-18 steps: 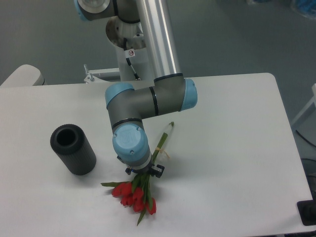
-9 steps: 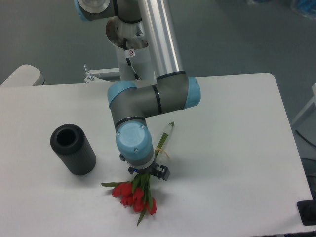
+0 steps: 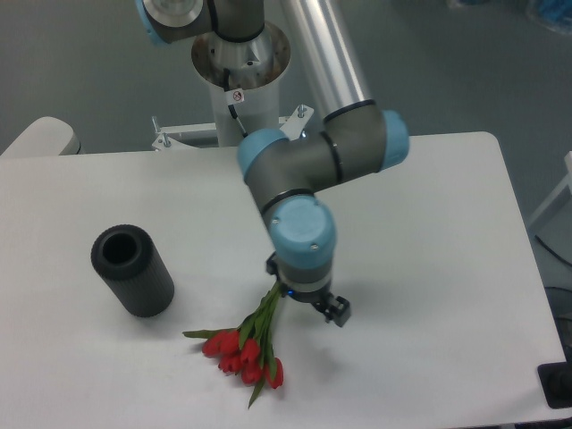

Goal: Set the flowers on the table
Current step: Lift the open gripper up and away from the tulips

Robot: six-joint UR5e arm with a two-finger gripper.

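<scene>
Red tulip heads of the flowers [image 3: 243, 355] lie on the white table [image 3: 429, 268], near its front edge, green stems running up and right beneath my wrist. My gripper [image 3: 304, 299] hangs over the stem end, mostly hidden by the blue wrist cap; my fingers are spread, not pinching. Black cylinder [image 3: 132, 270] stands upright to the left, well apart from the blooms.

We count one bunch of flowers [image 3: 243, 350] and one black cylinder [image 3: 132, 270] left of it, both on one table [image 3: 429, 268].
</scene>
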